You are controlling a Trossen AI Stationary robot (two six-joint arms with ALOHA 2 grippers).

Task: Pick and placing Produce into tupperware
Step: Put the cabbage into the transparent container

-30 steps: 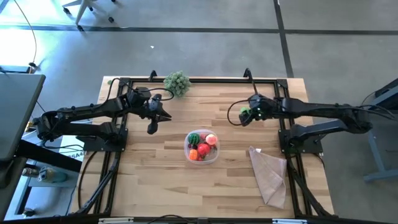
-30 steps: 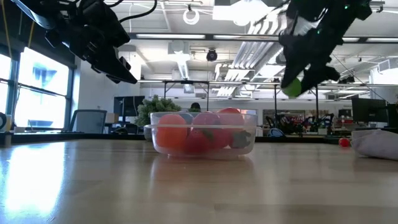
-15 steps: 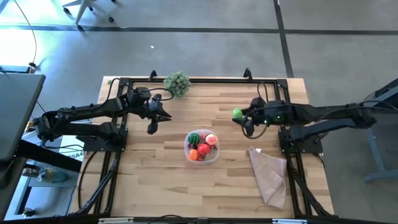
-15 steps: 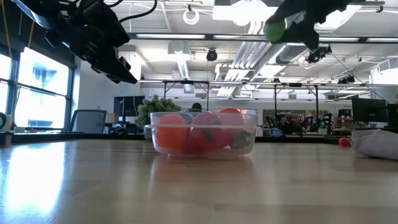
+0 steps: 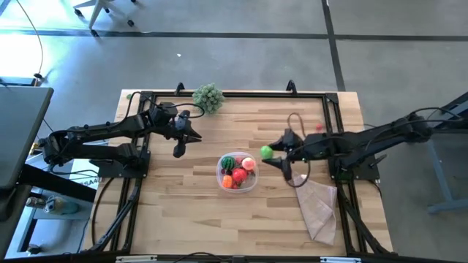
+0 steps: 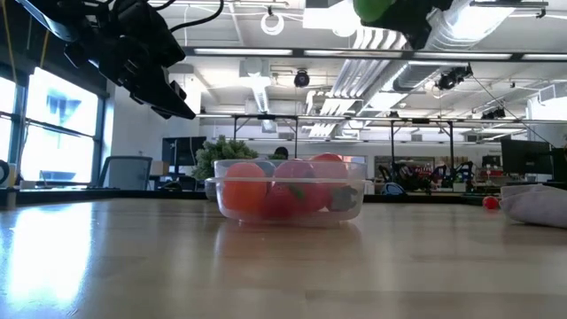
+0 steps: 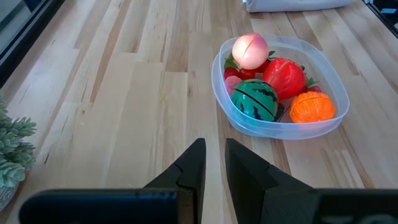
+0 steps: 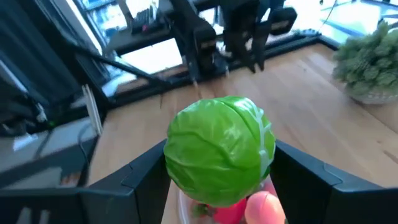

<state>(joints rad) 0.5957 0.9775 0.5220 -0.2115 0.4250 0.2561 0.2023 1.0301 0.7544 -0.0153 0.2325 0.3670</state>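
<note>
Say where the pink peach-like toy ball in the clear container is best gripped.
Best from straight above, fingers closing across the middle of the pink peach-like toy ball. It sits highest in the round clear plastic container, by the rim, with its upper half exposed; the red and striped green pieces crowd its lower sides, so a sideways approach looks blocked.

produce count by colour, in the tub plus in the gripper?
Red tomato-like ball, in round clear plastic tub: 1
Orange ridged ball: 1
Pink peach: 1
Dark green striped watermelon: 1
Light green cabbage ball, held in right gripper: 1
Total: 5, plus some smaller pieces in the tub
</note>
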